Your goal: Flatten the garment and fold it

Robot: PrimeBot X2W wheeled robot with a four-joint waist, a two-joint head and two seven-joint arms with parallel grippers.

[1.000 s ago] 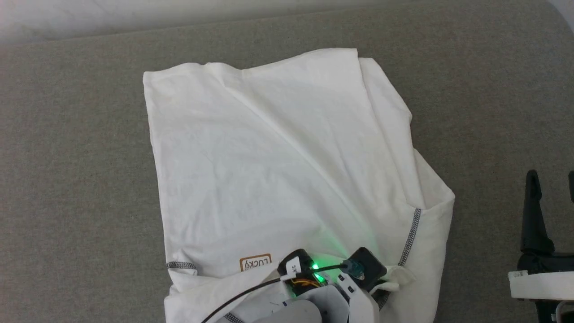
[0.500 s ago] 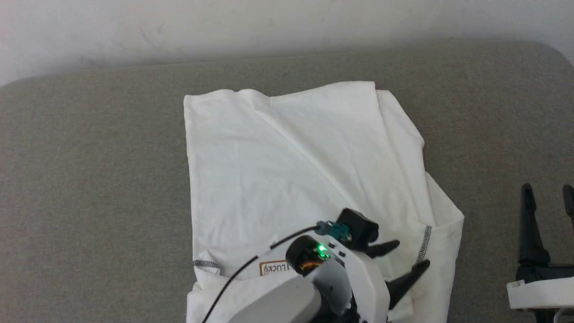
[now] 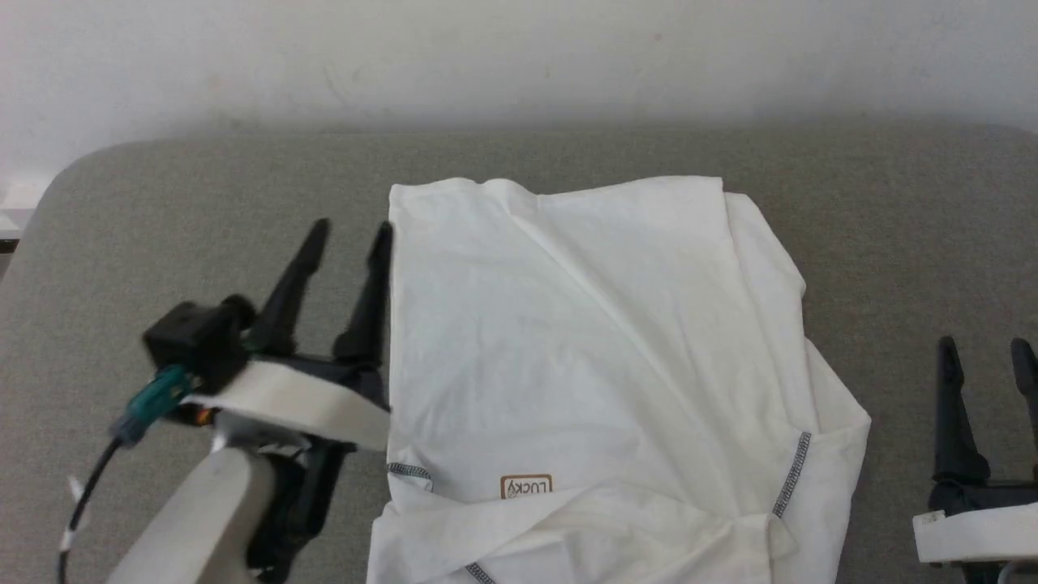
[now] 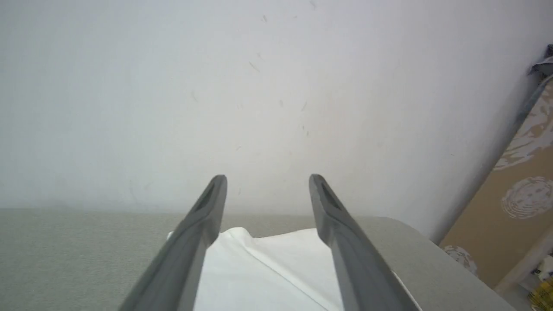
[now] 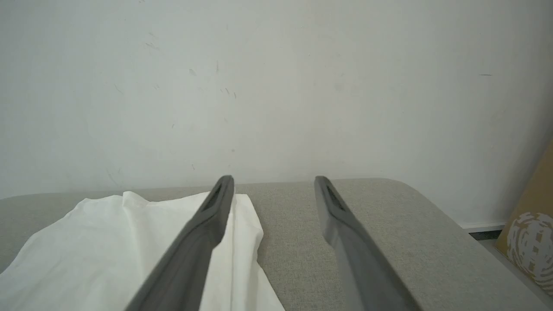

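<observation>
White garment (image 3: 584, 341) partly folded on the grey surface (image 3: 203, 203), my left fingers (image 3: 367, 300) spread wide, empty, just beside its edge, my right fingers (image 3: 951, 405) open, holding nothing

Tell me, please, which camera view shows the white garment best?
The head view: the garment lies almost whole on the grey surface, seams and brown label visible, only its near edge cut off. The left wrist view catches a small strip near its far edge; the right wrist view a larger part, seen at a low angle.
</observation>
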